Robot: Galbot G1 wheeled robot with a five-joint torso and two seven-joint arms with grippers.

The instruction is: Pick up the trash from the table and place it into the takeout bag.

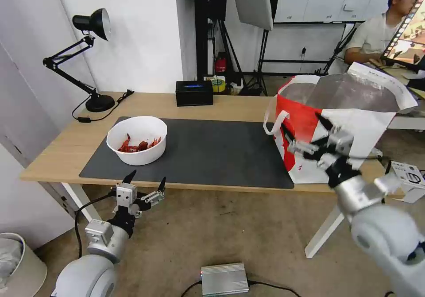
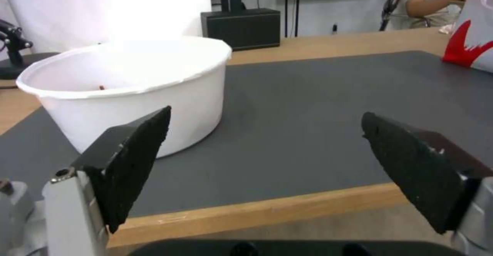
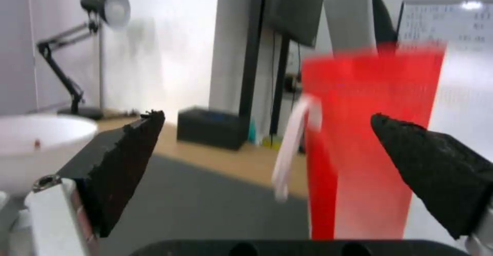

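On the worktop (image 1: 212,106), seen from the head, the bowl (image 1: 137,140) of red shells sits at the left end of the dark mat (image 1: 208,153), and the bag (image 1: 341,124) stands open at the right end. Just off the near edge, the left gripper (image 1: 146,183) hangs below and in front of the bowl, spread wide and holding nothing; the bowl lies straight ahead of it and slightly to its left. Well apart from the bowl, the right gripper (image 1: 305,133) is raised in front of the bag's red side, also spread and empty, so the left arm is plainly the nearer one.

From the left wrist, the bowl (image 2: 131,90) stands beyond the worktop edge, behind the left finger (image 2: 133,159) more than between the two, so I judge a reach would need a small shift towards that side.

From the right wrist, the bag (image 3: 367,140) rises between the parted fingers (image 3: 123,167), with its white handle (image 3: 292,148) hanging beside it and the bowl (image 3: 36,148) far off to one side.
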